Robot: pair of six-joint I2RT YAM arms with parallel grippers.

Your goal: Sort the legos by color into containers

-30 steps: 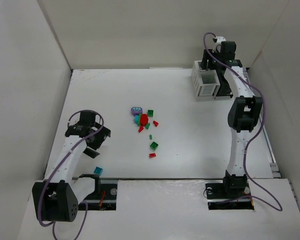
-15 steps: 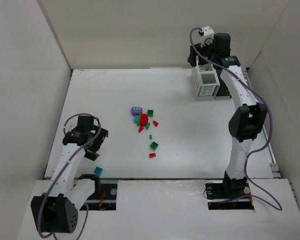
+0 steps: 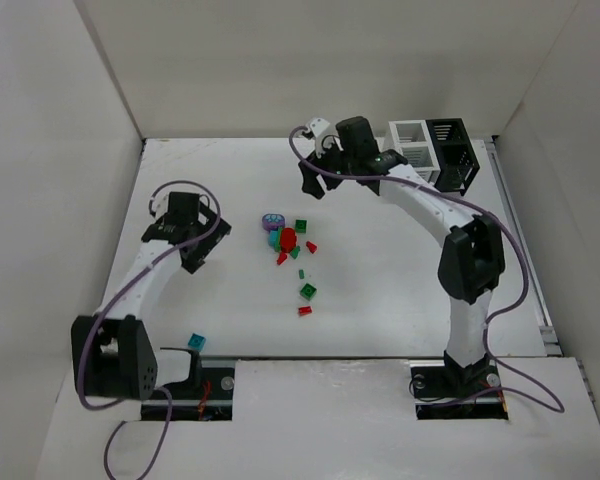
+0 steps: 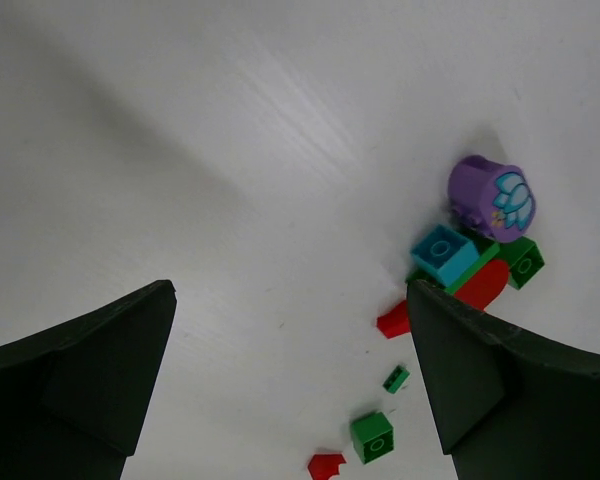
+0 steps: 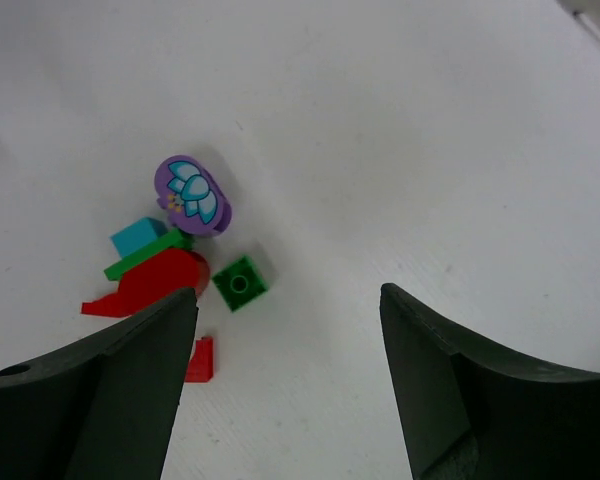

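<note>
On the left, our left gripper has swung from the near-left corner toward the middle of the tabletop. It now hangs just left of the pile of legos, spread as wide as it goes and holding nothing. A stray teal brick lies at the near edge, well apart from the rest.

In the centre the pile sits as it did. A green brick and a red brick lie apart from it, nearer to us.

On the right, our right gripper has left the containers, the white and black bins at the far right. It has come across to the far side of the pile, fingers apart and empty. We judge that both arms are closing in for a pick and that most bricks remain unsorted.

Only the top view shows the bins and the stray teal brick, though not what the bins hold. The wrist views best show the flower print on the purple piece and the bricks stacked against it.
</note>
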